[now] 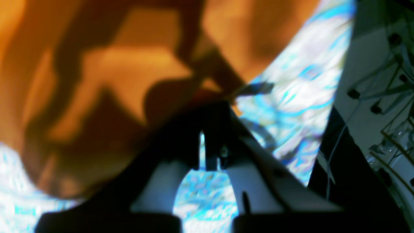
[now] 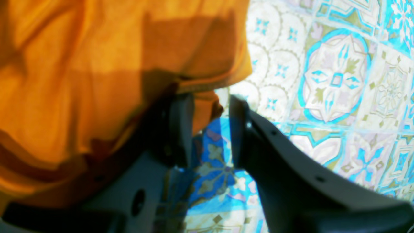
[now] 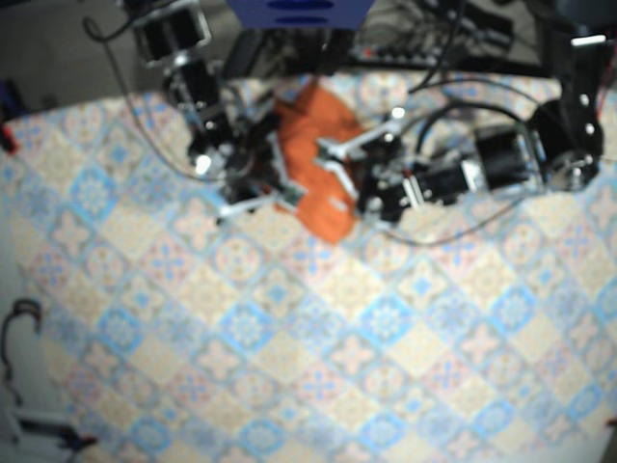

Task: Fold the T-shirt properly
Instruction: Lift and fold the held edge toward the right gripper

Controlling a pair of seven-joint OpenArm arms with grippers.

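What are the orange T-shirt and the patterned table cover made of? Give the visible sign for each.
The T-shirt looks like soft matte knit fabric: it drapes in folds and has a hemmed edge. The table cover lies flat with a printed tile pattern; cloth or vinyl, the look leaves it open.

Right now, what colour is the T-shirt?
The T-shirt is plain orange but for a small whitish mark. The right wrist view shows the colour best.

Orange T-shirt [image 3: 318, 169], bunched, at table's far edge
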